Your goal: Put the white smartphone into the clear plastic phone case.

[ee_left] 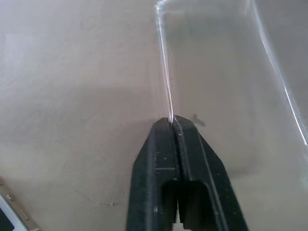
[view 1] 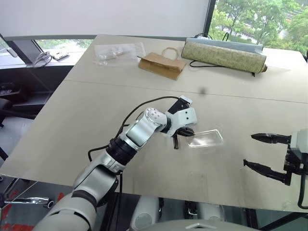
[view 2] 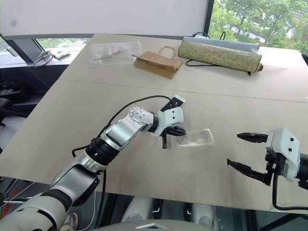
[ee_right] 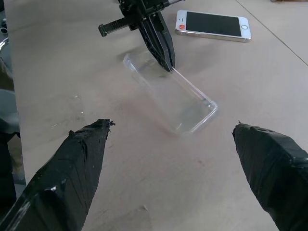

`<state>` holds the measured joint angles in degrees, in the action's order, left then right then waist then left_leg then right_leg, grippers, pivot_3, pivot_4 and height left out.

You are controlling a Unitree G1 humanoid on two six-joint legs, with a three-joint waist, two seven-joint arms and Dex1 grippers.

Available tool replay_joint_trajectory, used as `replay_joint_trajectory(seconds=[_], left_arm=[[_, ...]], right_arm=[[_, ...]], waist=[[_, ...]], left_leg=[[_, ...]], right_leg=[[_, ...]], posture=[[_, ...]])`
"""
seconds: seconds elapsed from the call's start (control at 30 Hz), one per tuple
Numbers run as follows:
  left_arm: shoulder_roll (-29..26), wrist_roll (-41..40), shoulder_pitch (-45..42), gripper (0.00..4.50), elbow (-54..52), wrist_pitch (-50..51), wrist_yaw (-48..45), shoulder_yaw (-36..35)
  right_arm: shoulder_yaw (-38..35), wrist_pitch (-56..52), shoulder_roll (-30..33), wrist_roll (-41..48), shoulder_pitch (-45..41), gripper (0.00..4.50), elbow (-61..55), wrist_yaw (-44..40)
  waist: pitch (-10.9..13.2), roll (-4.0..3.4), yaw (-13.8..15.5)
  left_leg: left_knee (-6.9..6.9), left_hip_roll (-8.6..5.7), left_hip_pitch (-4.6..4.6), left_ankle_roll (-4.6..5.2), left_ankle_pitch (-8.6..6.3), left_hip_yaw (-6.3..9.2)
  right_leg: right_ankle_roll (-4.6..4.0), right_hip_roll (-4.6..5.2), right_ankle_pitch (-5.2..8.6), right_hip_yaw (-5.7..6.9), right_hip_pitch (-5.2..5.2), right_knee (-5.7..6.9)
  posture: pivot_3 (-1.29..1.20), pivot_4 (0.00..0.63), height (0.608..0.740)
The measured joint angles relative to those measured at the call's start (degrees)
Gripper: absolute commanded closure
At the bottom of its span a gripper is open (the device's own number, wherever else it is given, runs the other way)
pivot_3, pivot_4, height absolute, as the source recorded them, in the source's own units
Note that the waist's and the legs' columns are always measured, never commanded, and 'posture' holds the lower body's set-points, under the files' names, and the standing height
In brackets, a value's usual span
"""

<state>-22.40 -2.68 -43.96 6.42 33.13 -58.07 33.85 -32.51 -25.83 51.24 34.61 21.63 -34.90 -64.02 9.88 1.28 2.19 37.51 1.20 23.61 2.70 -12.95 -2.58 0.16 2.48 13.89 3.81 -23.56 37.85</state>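
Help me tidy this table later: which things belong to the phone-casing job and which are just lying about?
Job:
- clear plastic phone case, its edge pinched by the left claw
- white smartphone, lying flat beside the case
- right claw, open, nearby

Lying about:
- brown paper bag
- patterned roll
- clear plastic bag

**Camera setup: two head eyes, two wrist cams**

Head stereo pair sits high, looks forward and down across the table (view 1: pixel 144 192); both eyes share the whole tabletop, slightly offset. Left wrist cam looks along the left gripper (ee_left: pixel 172 126), very near, tips pinched on the rim of the clear plastic phone case (ee_left: pixel 216 72). Right wrist cam looks out between the wide-spread right gripper (ee_right: pixel 173 132) fingers, farther back; ahead of them it shares the case, the left gripper and the white smartphone (ee_right: pixel 213 25).
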Motion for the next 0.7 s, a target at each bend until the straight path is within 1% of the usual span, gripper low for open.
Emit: replay_joint_trajectory(seconds=[0.2,0.33,0.47,0.6,0.7], left_arm=[[-1.13,0.40,-0.51,4.48,1.83,-3.73,-2.68,-0.27],[-5.17,0.65,-0.39,4.48,3.12,-9.19,-5.82,-1.35],[-9.33,2.08,0.15,4.48,6.20,-18.79,-7.84,-3.01],[-10.18,3.03,0.70,4.48,8.82,-24.85,-8.29,-4.45],[-10.45,3.09,1.49,4.48,8.97,-26.06,-8.97,-5.52]], right_arm=[[0.02,0.46,-0.78,-0.23,0.18,0.00,-0.05,0.66],[0.07,1.01,-0.99,-0.29,0.27,0.00,-0.09,0.82],[0.43,1.22,-0.99,-0.31,0.06,0.00,-0.07,0.82],[0.84,1.52,-0.98,-0.31,-0.22,0.00,-0.06,0.75],[1.35,1.53,-0.98,-0.30,-0.42,0.00,0.01,0.61]], waist=[[0.00,0.00,-0.15],[0.00,0.00,-0.47],[0.00,0.00,-0.53],[0.00,0.00,-0.47],[0.00,0.00,-0.65]], left_leg=[[0.00,0.03,-0.01,0.00,0.00,0.01],[0.00,0.04,-0.02,0.00,0.00,0.00],[0.00,0.03,0.00,0.00,0.00,-0.01],[0.02,0.02,0.00,0.00,0.00,-0.01],[0.02,0.03,-0.01,0.00,0.00,0.00]], right_leg=[[0.00,-0.01,0.00,0.00,-0.01,0.01],[0.00,0.01,0.00,0.00,-0.01,0.02],[-0.01,0.09,0.00,0.01,0.00,0.02],[-0.01,0.11,0.00,0.02,0.00,0.02],[-0.01,0.10,-0.01,0.02,-0.01,0.03]], posture=[[0.00,0.150,0.740],[0.00,0.150,0.740],[0.00,0.150,0.740],[0.00,0.150,0.740],[0.00,0.150,0.740]])
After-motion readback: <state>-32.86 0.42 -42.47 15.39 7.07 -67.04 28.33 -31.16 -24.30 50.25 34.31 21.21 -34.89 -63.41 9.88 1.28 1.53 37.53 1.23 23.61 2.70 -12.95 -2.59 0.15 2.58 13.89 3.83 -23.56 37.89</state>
